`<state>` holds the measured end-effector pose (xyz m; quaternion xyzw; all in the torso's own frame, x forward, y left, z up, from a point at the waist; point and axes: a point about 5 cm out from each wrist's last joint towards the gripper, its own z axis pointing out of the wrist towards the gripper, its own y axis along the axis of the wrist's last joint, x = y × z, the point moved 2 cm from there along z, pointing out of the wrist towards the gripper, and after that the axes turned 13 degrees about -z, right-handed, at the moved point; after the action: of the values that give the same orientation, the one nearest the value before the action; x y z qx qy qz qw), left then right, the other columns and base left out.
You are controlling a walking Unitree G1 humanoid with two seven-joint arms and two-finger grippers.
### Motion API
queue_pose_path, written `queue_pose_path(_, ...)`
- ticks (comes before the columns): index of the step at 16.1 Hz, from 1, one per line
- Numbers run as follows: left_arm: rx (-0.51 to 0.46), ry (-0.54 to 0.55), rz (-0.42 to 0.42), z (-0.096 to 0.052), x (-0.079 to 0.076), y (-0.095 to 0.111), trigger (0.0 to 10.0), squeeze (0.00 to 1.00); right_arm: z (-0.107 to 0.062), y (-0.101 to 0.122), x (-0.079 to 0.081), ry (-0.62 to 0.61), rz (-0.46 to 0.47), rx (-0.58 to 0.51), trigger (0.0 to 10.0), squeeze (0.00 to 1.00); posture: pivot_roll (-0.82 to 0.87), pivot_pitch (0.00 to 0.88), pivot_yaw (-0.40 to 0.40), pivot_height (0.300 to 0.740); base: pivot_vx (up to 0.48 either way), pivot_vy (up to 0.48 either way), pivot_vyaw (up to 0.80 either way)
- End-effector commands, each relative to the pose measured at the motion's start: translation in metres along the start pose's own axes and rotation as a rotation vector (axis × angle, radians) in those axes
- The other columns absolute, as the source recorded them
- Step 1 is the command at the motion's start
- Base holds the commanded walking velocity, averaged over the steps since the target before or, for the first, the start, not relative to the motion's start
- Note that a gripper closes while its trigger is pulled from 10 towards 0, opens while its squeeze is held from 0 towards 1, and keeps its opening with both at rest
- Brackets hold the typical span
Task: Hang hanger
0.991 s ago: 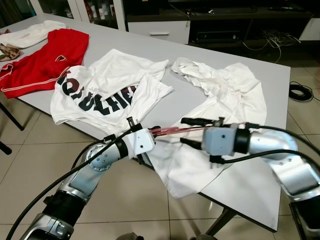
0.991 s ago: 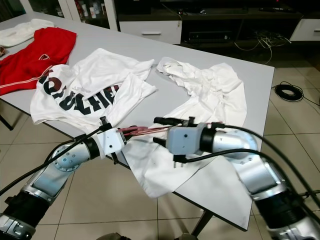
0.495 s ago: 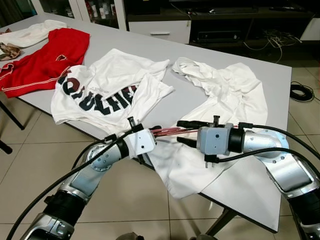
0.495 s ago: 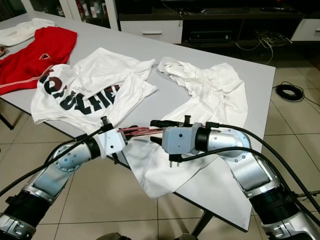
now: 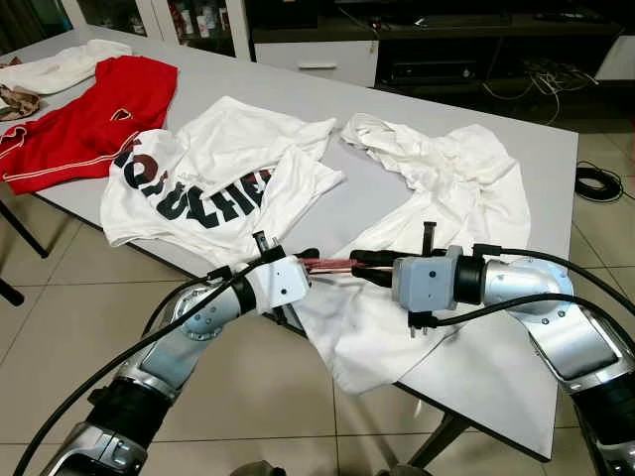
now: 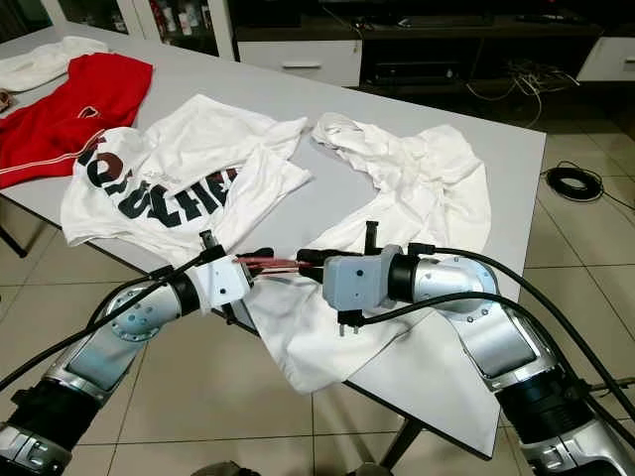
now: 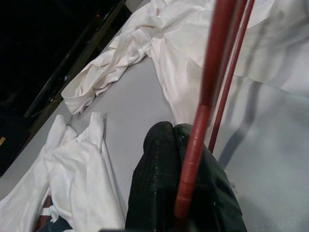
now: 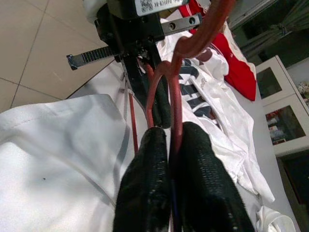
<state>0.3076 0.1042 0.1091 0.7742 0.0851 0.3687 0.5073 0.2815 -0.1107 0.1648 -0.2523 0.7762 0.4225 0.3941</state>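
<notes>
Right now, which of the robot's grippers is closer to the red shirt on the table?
Left. The left gripper holds the red hanger nearer the red shirt, which lies at the table's far left. The right gripper clamps the same hanger from the other side, farther away.

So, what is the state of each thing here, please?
Hanger: red, held between both grippers above the table edge.
Left gripper: shut on hanger.
Right gripper: shut on hanger.
White shirt: crumpled, hanging over the table edge.
Printed shirt: lying partly folded.
Red garment: lying flat.
</notes>
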Motion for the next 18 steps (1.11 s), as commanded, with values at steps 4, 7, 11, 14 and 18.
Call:
queue_pose_path(4,0.001,0.02,0.027,0.001,0.006,0.002,0.7,0.0,0.003,0.002,0.001,0.023,-0.011,-0.02,0.0,0.0,-0.08,0.0,0.068,0.736,0.0,0.0,0.0)
queue_pose_path(7,0.004,0.039,0.041,0.001,0.008,0.002,9.3,0.0,0.003,0.001,0.001,0.022,-0.013,-0.021,0.0,0.0,-0.08,0.0,0.069,0.736,0.0,0.0,0.0)
queue_pose_path(11,-0.091,0.06,-0.005,-0.001,0.013,0.015,10.0,1.0,0.002,-0.003,0.001,0.018,-0.016,-0.006,0.0,0.0,-0.09,0.0,0.068,0.736,0.0,0.0,0.0)
queue_pose_path(14,-0.077,0.017,0.053,-0.009,0.012,0.012,10.0,0.45,0.001,-0.01,-0.007,-0.049,0.007,0.03,0.0,0.0,-0.08,0.0,0.068,0.736,0.0,0.0,0.0)
queue_pose_path(18,-0.021,-0.069,0.107,-0.017,0.005,0.003,10.0,0.0,0.0,-0.021,-0.012,-0.079,0.0,0.079,0.0,0.0,-0.08,0.0,0.069,0.736,0.0,0.0,0.0)
